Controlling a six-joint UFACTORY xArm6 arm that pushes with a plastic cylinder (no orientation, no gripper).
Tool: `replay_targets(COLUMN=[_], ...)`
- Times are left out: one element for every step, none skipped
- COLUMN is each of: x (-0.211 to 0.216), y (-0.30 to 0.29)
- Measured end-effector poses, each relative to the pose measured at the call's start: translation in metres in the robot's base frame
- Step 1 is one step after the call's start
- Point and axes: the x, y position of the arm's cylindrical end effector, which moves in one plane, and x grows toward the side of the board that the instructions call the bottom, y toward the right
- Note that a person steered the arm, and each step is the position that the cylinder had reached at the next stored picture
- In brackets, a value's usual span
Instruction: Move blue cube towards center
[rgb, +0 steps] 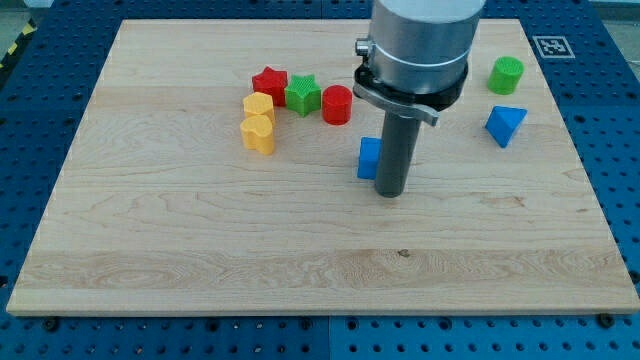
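board (200, 230): pale wood, smooth, matt, visible grain. rod (395, 150): dark, matt; its housing (420, 40) brushed grey metal. blue cube (369, 158), yellow blocks (258, 125): matt plastic look. surrounding base (620, 150): blue, perforated.

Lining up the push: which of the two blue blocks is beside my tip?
The blue cube, touching my tip on my right; the blue triangular block sits apart near the edge on my left.
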Motion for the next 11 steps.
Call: replay_targets(x=[-0.003,-0.025,-0.055,-0.041,0.010,0.041,0.041,0.015,-0.018,-0.048,-0.049], y=[0.015,0.024,0.038,0.049,0.053,0.017,-0.026,-0.031,-0.031,-0.031,-0.031])
